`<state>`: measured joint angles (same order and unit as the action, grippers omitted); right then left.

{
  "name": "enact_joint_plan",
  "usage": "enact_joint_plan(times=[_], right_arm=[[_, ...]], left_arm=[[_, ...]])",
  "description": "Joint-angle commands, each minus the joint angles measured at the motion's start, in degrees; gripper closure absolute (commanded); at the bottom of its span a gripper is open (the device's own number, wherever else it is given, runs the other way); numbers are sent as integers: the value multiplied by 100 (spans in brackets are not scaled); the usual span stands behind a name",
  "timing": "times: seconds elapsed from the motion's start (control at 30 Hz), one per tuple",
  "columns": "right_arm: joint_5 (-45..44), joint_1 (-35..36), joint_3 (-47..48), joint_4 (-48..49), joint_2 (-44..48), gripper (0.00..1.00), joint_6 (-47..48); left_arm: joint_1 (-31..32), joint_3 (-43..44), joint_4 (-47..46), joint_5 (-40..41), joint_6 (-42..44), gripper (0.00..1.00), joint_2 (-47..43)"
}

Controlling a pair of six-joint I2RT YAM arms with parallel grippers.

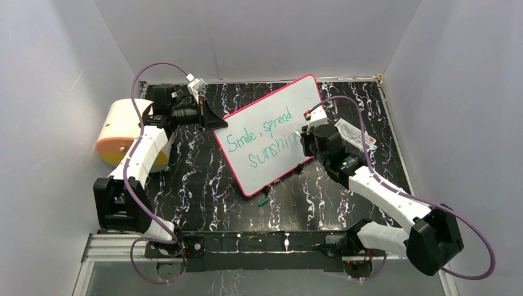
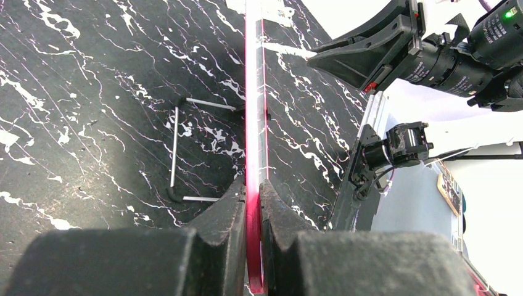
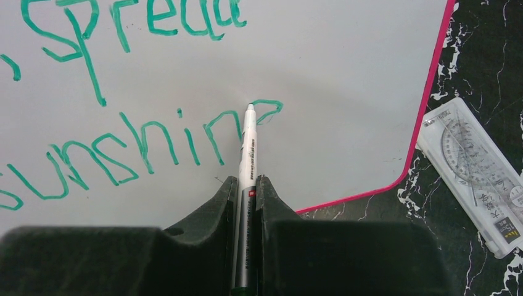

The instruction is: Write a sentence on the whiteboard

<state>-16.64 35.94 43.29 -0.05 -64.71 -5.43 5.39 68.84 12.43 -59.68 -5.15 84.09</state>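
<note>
Clamped between right gripper (image 3: 247, 188) fingers: white marker (image 3: 249, 145), tip touching whiteboard (image 3: 351, 80) at a half-formed last letter. Teal sentence (image 1: 262, 142), legible as "Smile, spread / sunshin". Left gripper (image 2: 253, 197) pinched on whiteboard's pink rim, above marbled table (image 1: 203, 179).

Black marbled table (image 1: 197, 179), small green cap (image 1: 263, 201) on it, clear ruler packet (image 3: 475, 172), cream-and-orange cylinder (image 1: 123, 131)
</note>
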Motion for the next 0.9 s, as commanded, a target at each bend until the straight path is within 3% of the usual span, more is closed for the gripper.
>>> enact_joint_plan(times=[0.0,0.53,0.87], right_arm=[[227,-2,-2,-194,69,100,-87],[-80,-2,-224,-490,69,100,-187],[-536,-3,-212,-40,-47,100,-136]], left_arm=[[103,-157,415,351,268,100,125],[103,-160,411,352,267,100,125],[103,-162,414,352,269,100,116]])
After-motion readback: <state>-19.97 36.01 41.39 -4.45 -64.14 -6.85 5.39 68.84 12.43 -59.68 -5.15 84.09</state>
